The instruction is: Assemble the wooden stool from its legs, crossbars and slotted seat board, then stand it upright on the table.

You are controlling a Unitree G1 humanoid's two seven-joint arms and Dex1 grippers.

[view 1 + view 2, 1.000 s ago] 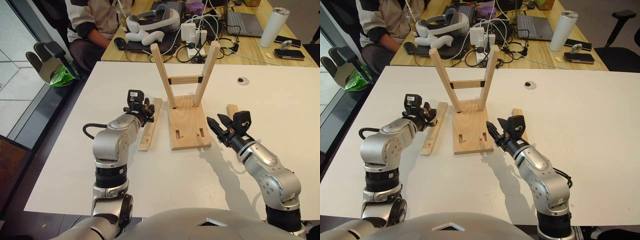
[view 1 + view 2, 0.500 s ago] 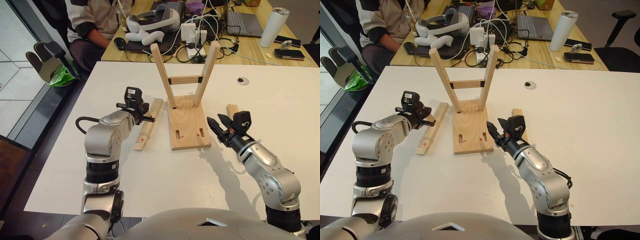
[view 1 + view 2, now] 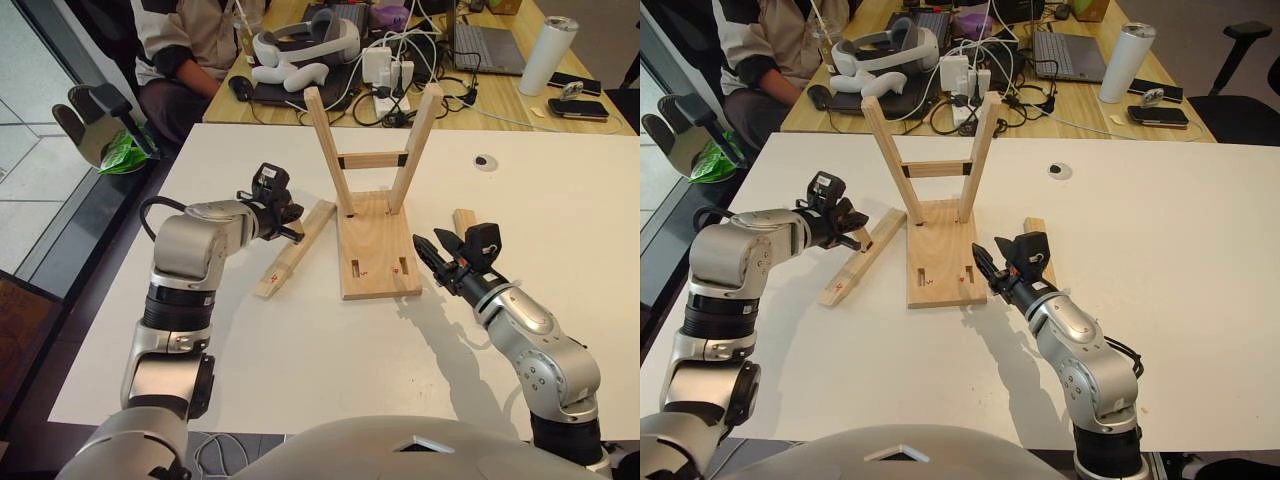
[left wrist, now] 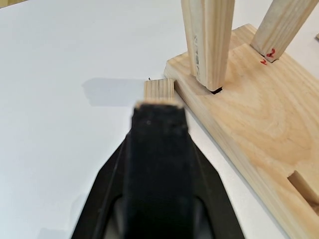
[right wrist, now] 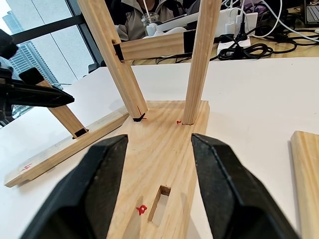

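On the counter [image 3: 560,250] — seat board [image 3: 375,245], two legs [image 3: 327,150] standing in it; left hand [image 3: 288,225] clamped on crossbar standing in loose leg; right hand [image 3: 428,258] parted, alongside.

- Illumination: bright and even, from overhead, across the white table [image 3: 580,230].
- Daylight: enters through the window [image 5: 30,30] on the robot's left.
- Shadows: soft, grey, beside the loose leg [image 4: 159,88].

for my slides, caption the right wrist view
Open right gripper facing the seat board with two legs and crossbar fitted, a loose leg alongside
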